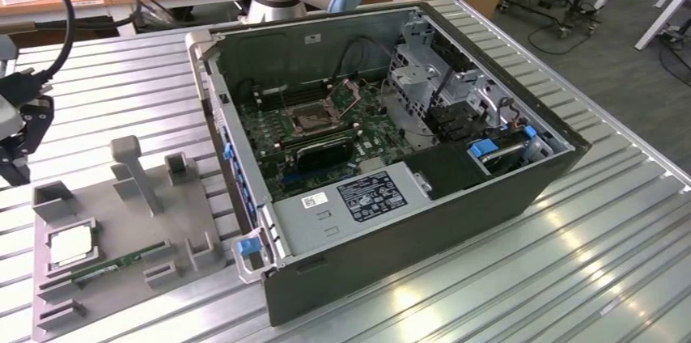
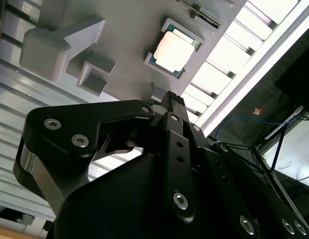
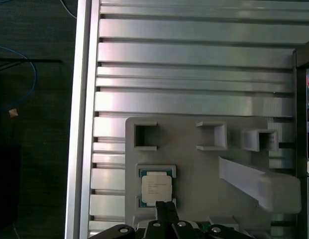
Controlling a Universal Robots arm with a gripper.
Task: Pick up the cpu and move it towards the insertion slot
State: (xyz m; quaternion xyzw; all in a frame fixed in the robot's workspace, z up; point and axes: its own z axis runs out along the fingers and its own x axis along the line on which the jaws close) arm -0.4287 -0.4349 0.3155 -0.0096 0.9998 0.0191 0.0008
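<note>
The cpu (image 1: 70,244), a silver square chip, lies flat in a recess of the grey holder plate (image 1: 119,234) at the exterior view's left. The first wrist view has the cpu (image 3: 156,188) just ahead of my gripper (image 3: 164,205), whose black fingers are pressed together with nothing between them. The second wrist view shows the cpu (image 2: 172,48) beyond the gripper (image 2: 170,95), not touching it. My gripper (image 1: 15,171) hangs above the table, clear of the plate. The insertion slot (image 1: 311,119) is on the motherboard inside the open computer case.
The open computer case (image 1: 454,213) stands on the ribbed metal table (image 1: 583,262). A green memory stick (image 1: 108,267) lies on the holder plate beside the cpu. Upright grey posts (image 1: 132,167) rise from the plate. The table's edge (image 3: 82,124) runs close to the plate.
</note>
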